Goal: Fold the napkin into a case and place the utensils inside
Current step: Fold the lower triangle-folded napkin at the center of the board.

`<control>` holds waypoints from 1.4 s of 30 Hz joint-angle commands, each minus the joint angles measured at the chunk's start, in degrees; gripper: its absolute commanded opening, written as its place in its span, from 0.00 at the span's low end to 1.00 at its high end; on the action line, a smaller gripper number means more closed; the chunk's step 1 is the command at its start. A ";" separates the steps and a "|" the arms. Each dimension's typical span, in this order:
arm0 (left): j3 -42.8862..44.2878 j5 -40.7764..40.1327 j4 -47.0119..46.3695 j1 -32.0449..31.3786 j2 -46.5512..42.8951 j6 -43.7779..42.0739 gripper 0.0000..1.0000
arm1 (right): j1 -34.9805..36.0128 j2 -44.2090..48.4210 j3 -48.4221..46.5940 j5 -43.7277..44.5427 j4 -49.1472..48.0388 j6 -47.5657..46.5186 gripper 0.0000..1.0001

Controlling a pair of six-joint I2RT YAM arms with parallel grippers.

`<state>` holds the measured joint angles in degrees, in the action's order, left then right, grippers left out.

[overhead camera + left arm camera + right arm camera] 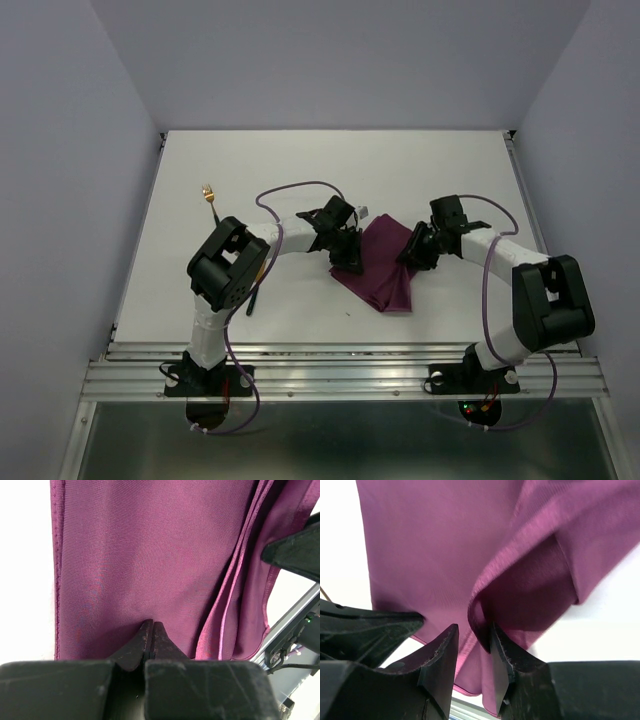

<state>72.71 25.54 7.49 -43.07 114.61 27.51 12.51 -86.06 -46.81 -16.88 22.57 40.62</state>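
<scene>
Plum cloth: the napkin (385,268) lies mid-counter between the two hands, partly doubled over into a slanted, uneven shape.
Counter: white counter (300,160), bare around the cloth apart from the cutlery off to the left.
Left hand: the left hand (150,631) is pressed fully together, tips at the near edge of a flat stretch of cloth. A single thin layer seems nipped between them.
Right hand: the right hand (472,632) is narrowed but not closed, with a loose fold of napkin between its fingers, not gripped.
Layers: several stacked edges run side by side along one side in the left wrist view.
Feel: thin, smooth and limp, probably very light. It should drape and sag rather than keep a crease, and the sheen suggests layers will slide over each other.
Where to hold: best taken at hemmed edges or corners, one hand each side, keeping it taut. A grip on a mid-fold bunch risks dragging the layers askew.
Case: not yet formed, since no narrow strip or pocket shows, and nothing is tucked in the cloth.
Cutlery: a gold-headed fork (208,193) lies well apart, beyond the left arm. A dark slim piece (251,300) pokes out under that arm, perhaps the knife, though I cannot tell.
</scene>
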 commanded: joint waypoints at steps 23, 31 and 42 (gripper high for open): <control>1.30 4.16 -1.51 -0.35 2.02 -2.02 0.00 | 2.16 -11.40 -10.32 5.01 3.00 5.08 0.37; 1.82 4.78 -0.72 -0.35 1.85 -3.51 0.00 | 2.16 -16.24 -13.66 12.05 9.24 6.93 0.38; 3.76 5.40 1.56 -0.35 -0.43 -5.27 0.00 | 2.16 -16.16 -12.96 15.12 11.80 5.52 0.40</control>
<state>74.11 29.98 7.64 -43.07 116.11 24.08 14.46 -100.77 -60.55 -9.32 30.24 47.46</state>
